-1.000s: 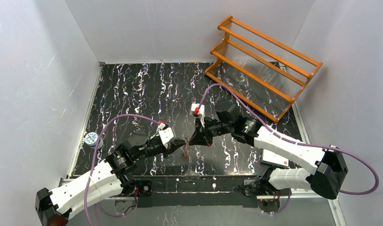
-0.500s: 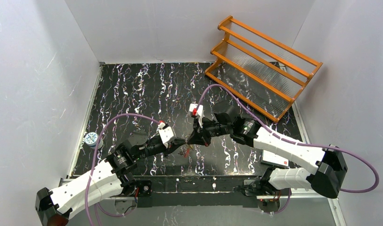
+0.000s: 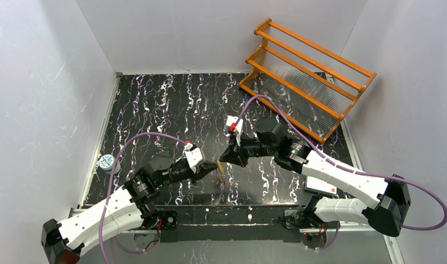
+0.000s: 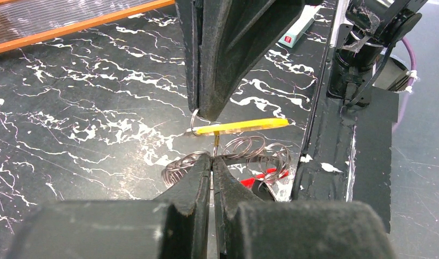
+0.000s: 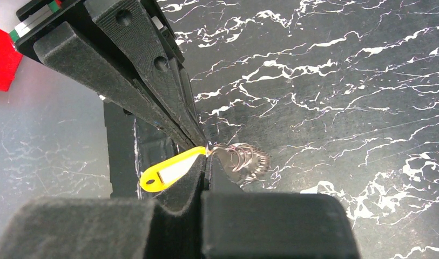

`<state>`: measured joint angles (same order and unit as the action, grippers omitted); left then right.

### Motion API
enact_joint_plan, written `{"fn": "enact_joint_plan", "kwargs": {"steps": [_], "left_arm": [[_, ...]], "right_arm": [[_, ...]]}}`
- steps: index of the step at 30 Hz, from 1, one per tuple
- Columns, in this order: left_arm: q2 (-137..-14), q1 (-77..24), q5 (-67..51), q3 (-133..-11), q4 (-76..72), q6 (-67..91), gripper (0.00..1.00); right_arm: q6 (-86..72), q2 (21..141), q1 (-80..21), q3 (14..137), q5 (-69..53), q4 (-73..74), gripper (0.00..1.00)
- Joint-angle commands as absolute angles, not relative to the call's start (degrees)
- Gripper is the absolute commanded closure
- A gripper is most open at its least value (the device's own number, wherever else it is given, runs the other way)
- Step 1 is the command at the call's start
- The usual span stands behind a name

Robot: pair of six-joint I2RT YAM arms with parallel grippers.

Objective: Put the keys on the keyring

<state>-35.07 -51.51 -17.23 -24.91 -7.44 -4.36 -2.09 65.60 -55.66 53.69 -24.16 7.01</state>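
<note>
**Keyring point(image 5: 245, 159) held aloft between 2 pinched tools, threading in hand**

Over the near middle of the black, white-veined tabletop point(image 3: 155, 110), the left tool point(image 4: 212, 163) and the right tool point(image 4: 204, 110) meet almost tip to tip. Both have their jaws drawn narrow. The keyring's silver wire loops, with their short red section point(image 4: 263, 175), hang just below and behind that meeting point, off the surface. A yellow tag point(image 4: 244, 125) juts sideways from the same bundle.

The right tool is clamped on a small ring point(image 4: 194, 122) at the tag's head. The left tool nips a thin brass-coloured sliver, which I take to be the brass key point(image 4: 215, 142), standing upright with its top touching the tag. The silvery key cannot be picked out.

The step looks like feeding 1 key onto the wire. The next move calls for fine work: the right tool holding the bundle steady while the left tool guides the key's hole along the wire's open end. A slipped pinch would likely drop the key.
</note>
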Motion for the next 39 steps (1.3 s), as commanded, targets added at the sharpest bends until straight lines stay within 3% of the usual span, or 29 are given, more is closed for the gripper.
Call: {"fn": "enact_joint_plan", "kwargs": {"steps": [1,20,27,35,39], "left_arm": [[-34.54,-51.60,-17.64,-25.84,-9.93,-3.55,1.00],[-31.45,-51.59,-9.31,-28.58,-4.31,-4.40,1.00],[-31.82,-51.64,-8.96,-29.41,-2.68,-5.21,1.00],[-32.43,-51.60,-9.53,-29.88,-2.95,-5.44,1.00],[-33.13,-51.64,-10.84,-30.29,-3.10,-5.40,1.00]], "right_arm": [[-0.27,65.63,-55.97,55.11,-26.05,5.29,0.99],[4.61,64.15,-56.38,56.14,-23.22,10.43,0.99],[1.21,60.81,-56.37,54.75,-13.60,7.32,0.99],[5.30,64.64,-56.57,56.36,-21.79,11.13,0.99],[4.88,65.72,-57.13,55.68,-20.17,10.30,0.99]]}}
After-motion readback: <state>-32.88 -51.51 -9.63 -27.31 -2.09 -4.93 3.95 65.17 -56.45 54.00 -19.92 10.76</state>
